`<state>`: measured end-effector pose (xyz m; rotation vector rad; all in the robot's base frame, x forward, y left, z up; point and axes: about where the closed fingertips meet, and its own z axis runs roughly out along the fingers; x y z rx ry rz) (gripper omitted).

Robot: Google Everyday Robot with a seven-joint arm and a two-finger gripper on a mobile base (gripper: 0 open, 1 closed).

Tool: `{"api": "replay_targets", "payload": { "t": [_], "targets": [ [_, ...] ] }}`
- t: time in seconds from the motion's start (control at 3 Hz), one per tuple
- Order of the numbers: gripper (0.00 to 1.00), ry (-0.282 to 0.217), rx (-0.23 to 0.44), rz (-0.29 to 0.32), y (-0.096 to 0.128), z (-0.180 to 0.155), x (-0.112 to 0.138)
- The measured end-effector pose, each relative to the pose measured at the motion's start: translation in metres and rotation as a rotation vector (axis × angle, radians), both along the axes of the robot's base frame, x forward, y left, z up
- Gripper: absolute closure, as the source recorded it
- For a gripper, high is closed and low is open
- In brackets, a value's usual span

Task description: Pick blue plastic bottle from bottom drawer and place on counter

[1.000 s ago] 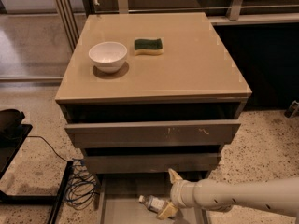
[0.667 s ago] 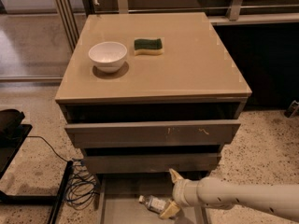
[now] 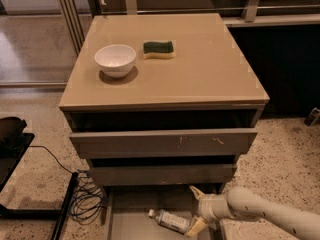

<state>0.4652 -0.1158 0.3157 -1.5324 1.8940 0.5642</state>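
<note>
1. Three drawers sit in one cabinet [image 3: 165, 144]. The upper two show grey fronts with a dark gap above each. The bottom drawer [image 3: 132, 226] is pulled out furthest, its flat inside showing at the lower edge of the view.
2. The bottle [image 3: 171, 221] lies on its side inside the bottom drawer, right of centre. Its white cap points left and a little back toward the cabinet, and its base points right.
3. The gripper [image 3: 196, 210] is low over the right part of the bottom drawer, at the base end of the bottle. It is carried by a white arm [image 3: 270, 216] that comes in from the lower right corner.
4. Its pale fingers [image 3: 195, 191] are spread wide. One is up near the front of the middle drawer, the other down beside the bottle's base. The bottle is not clamped between them, and I cannot tell whether the lower finger touches it.
5. The counter [image 3: 210, 74] holds a white bowl [image 3: 115, 59] on its left side. A green-topped sponge [image 3: 158, 49] lies just right of the bowl and slightly behind it, the two apart.
6. The floor [image 3: 290, 154] is speckled. Dark cables [image 3: 85, 204] lie tangled left of the cabinet's foot.
</note>
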Motion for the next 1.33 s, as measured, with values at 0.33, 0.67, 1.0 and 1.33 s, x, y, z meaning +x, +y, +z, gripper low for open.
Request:
{"api": "replay_targets", "payload": {
  "t": [0.33, 0.67, 1.0, 1.33],
  "targets": [
    [0.00, -0.001, -0.001, 0.002, 0.002, 0.000, 0.000],
    [0.00, 0.010, -0.024, -0.023, 0.008, -0.018, 0.006],
    [0.00, 0.042, -0.042, -0.091, 0.009, -0.049, 0.019],
    [0.00, 0.091, -0.040, -0.161, 0.010, -0.079, 0.022]
  ]
}}
